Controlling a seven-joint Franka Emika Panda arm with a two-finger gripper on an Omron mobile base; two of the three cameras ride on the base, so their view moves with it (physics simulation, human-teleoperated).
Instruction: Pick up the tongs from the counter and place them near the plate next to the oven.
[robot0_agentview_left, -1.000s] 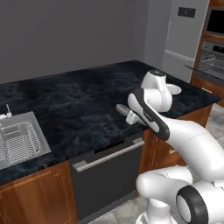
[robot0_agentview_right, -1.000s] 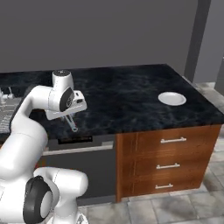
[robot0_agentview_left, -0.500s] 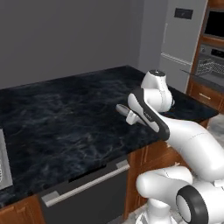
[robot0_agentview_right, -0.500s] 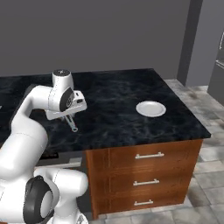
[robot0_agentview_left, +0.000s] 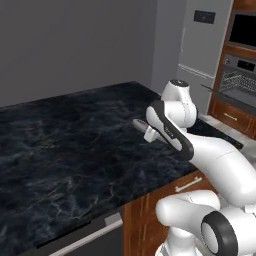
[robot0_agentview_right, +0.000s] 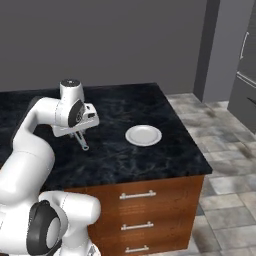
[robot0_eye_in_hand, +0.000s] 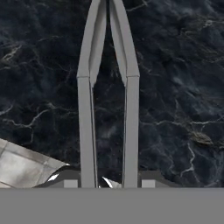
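My gripper (robot0_agentview_right: 80, 133) is shut on the slim grey tongs (robot0_agentview_right: 84, 144), which hang from it just above the black marble-look counter (robot0_agentview_right: 120, 107). In the hand view the tongs (robot0_eye_in_hand: 107, 87) run up from my gripper (robot0_eye_in_hand: 108, 183), their two arms a little apart over the counter (robot0_eye_in_hand: 175, 87). The small white plate (robot0_agentview_right: 143, 135) lies on the counter to the right of the tongs, about a plate's width away. In the left base view my gripper (robot0_agentview_left: 150, 133) hovers over the counter (robot0_agentview_left: 75, 145); the oven (robot0_agentview_left: 235, 85) stands at the far right, and the arm hides the plate.
The counter ends just right of the plate, above brown drawers (robot0_agentview_right: 135, 210) and a tiled floor (robot0_agentview_right: 225, 150). A tall grey fridge (robot0_agentview_left: 200, 60) stands between the counter end and the oven. Floor tiles (robot0_eye_in_hand: 17, 166) show past the counter edge in the hand view.
The base has driven to the right along the counter, so the whole scene shifted left: the sink left the view and the plate now sits closer to the arm. The gripper keeps holding the tongs.
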